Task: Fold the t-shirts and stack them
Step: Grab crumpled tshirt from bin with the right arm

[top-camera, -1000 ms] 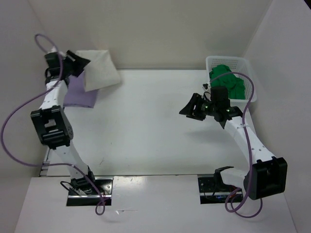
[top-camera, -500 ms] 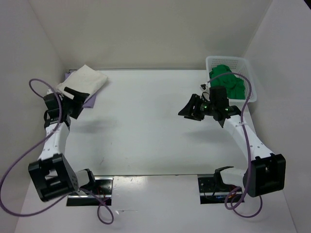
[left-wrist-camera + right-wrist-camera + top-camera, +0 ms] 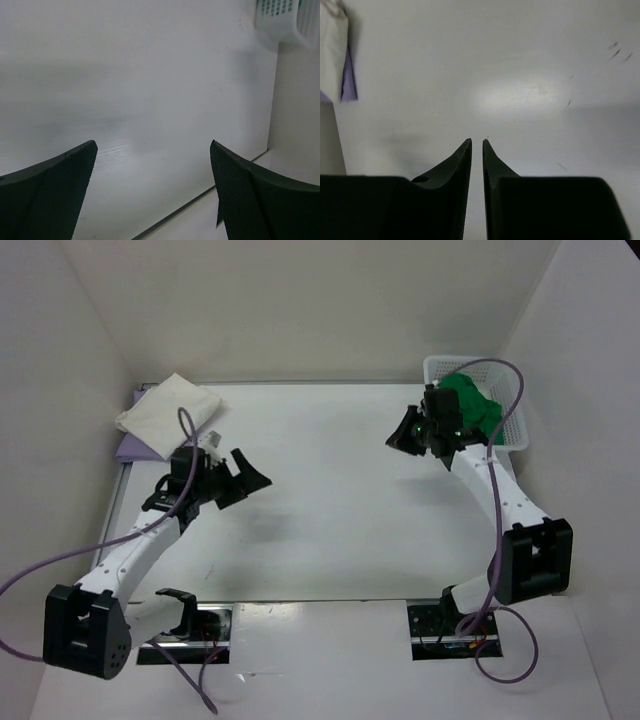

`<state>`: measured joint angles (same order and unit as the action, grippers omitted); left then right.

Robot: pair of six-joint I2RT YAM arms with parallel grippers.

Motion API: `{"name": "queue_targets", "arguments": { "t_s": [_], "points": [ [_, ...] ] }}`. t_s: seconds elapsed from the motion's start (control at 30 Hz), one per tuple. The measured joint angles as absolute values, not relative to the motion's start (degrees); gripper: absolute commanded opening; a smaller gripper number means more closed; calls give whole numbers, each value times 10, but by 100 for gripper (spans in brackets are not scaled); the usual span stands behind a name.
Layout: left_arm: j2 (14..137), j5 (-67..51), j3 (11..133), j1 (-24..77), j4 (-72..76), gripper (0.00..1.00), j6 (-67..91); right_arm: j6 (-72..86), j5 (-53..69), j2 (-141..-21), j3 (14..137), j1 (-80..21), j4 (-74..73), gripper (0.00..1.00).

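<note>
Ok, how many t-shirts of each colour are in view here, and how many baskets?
Lavender-purple t-shirt: 1
Cream-white t-shirt: 1
Green t-shirt: 1
White basket: 1
Total: 4

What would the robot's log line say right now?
left gripper: open, empty | right gripper: nearly shut, empty | cream shirt: on lavender shirt | green shirt: in basket

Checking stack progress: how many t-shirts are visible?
3. Cream-white t-shirt lies on the lavender t-shirt at the far-left corner; green t-shirt sits in the basket, far right. Others may hide underneath.
</note>
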<state>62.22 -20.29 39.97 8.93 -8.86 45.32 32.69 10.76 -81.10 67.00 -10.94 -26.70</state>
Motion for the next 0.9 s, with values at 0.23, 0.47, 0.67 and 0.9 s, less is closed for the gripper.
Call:
{"name": "queue_targets", "arguments": {
  "t_s": [0.23, 0.47, 0.67, 0.9],
  "points": [
    [716, -212, 430, 225, -82, 100, 438, 346, -6, -926, 837, -41, -254, 11],
    [757, -229, 468, 248, -60, 100, 419, 423, -140, -1075, 968, 20, -253, 2],
    [769, -257, 486, 248, -57, 100, 393, 538, -187, -1186, 1028, 30, -273, 37],
    [780, -278, 485, 249, -48, 89, 393, 629, -222, -1300, 1121, 48, -323, 52]
  ]
}}
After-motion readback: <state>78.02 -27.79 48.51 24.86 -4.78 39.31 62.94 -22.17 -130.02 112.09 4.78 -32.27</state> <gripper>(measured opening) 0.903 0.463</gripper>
